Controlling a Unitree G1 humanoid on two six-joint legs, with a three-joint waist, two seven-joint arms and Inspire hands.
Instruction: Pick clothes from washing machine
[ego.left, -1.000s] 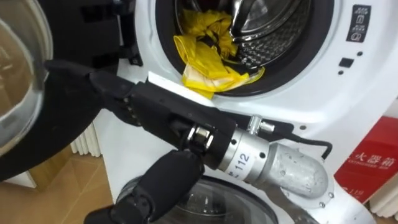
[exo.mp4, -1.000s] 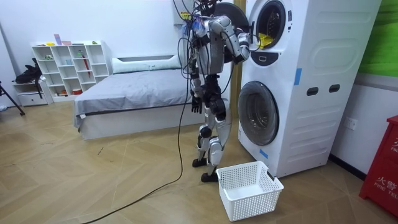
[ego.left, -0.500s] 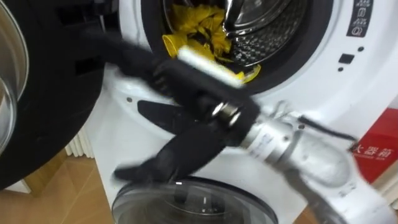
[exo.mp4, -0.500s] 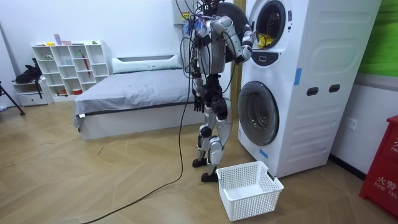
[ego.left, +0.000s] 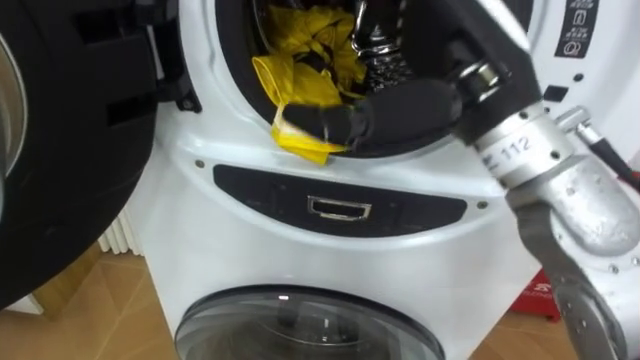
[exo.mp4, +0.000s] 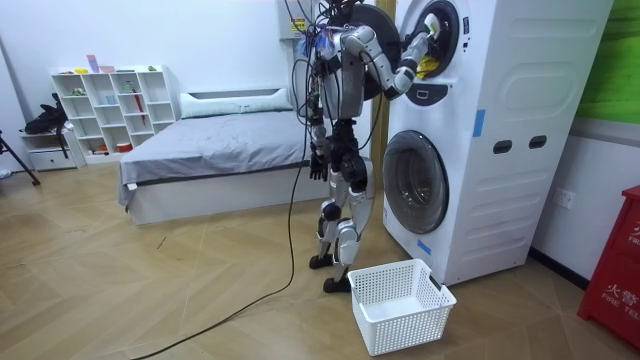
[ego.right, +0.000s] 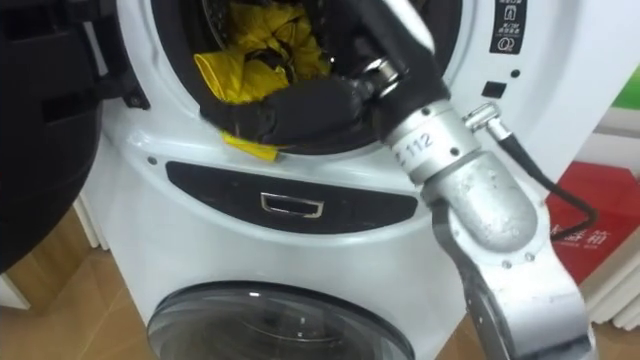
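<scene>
Washer drum (ego.left: 385, 68), right hand (ego.left: 388, 108) on clothes (ego.left: 300, 82) (yellow)

The washing machine's drum (ego.left: 381, 60) is holding yellow clothes (ego.left: 300, 50), which are spilling over its rim just under and left of the right hand (ego.left: 400, 105).

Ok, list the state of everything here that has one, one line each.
Upper washer door, swung open.
Yellow cloth, in the upper drum, draped over its lower rim.
Right robot hand, at the drum mouth, against the yellow cloth.
Left robot hand, hanging by the robot's side.
Lower washer door, shut.
White basket, on the floor, empty.
</scene>
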